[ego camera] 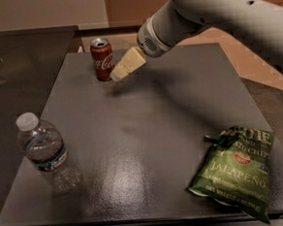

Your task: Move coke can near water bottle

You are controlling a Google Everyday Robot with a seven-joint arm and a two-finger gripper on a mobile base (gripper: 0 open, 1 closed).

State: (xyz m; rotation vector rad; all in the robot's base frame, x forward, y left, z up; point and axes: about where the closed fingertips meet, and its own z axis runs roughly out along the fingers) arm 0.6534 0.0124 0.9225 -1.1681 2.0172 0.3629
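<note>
Dark tabletop [148, 134] carried the coke can [101, 58] upright at its far edge, well apart from the water bottle [42, 151] near left. The end effector [119, 73] hovered just beside the can. Spread or pressed together, I could not tell. Grasp and carry were not yet done.

Dark grey table [148, 134], perhaps tan floor [255, 70]

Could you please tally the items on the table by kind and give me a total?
Cans: 1, the coke can
Bottles: 1, the water bottle
Snack bags: 1, the green chip bag
Total: 3
The gripper hovers close beside the coke can.
</note>
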